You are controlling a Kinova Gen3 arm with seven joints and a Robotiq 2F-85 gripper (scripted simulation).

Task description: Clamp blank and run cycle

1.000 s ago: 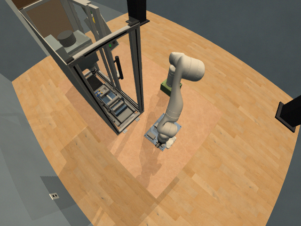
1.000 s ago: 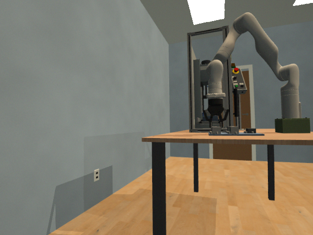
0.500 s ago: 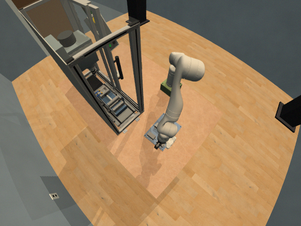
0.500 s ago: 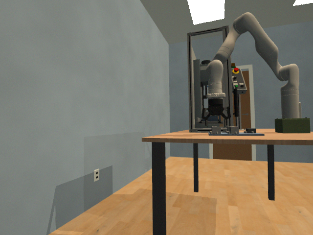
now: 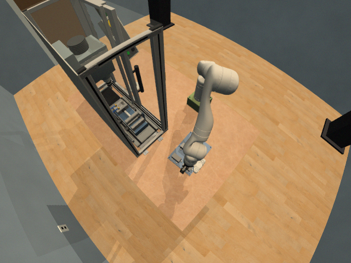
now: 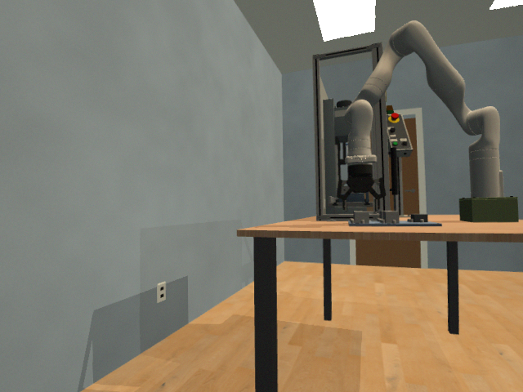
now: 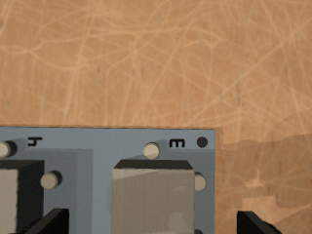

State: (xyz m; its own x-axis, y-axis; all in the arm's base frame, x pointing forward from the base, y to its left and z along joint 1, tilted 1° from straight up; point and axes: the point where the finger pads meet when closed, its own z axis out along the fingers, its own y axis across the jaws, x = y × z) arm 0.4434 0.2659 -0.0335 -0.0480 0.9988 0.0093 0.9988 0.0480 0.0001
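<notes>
My gripper [image 7: 151, 221] [image 6: 359, 197] [image 5: 185, 169] is open. Its fingers straddle a plain grey blank [image 7: 153, 197] [image 6: 359, 216] without touching it. The blank stands in the spot marked 3 at the corner of the blue plate [image 7: 97, 141] [image 6: 424, 224] [image 5: 207, 147]. A second blank [image 7: 7, 195] [image 6: 388, 216] stands beside it. The dark setting master [image 6: 417, 217] is further along the plate. The vise [image 5: 132, 119] sits low inside the guard [image 5: 158, 70]; no blank shows between its jaws.
The control column [image 6: 399, 135] carries a red button, the black knob [image 6: 392, 131] and the green button [image 6: 395, 143]. The door's black handle [image 5: 139, 78] faces the arm. The arm's green base [image 5: 198, 102] [image 6: 488, 208] stands behind the plate. White pegs [image 7: 151, 150] flank the blanks.
</notes>
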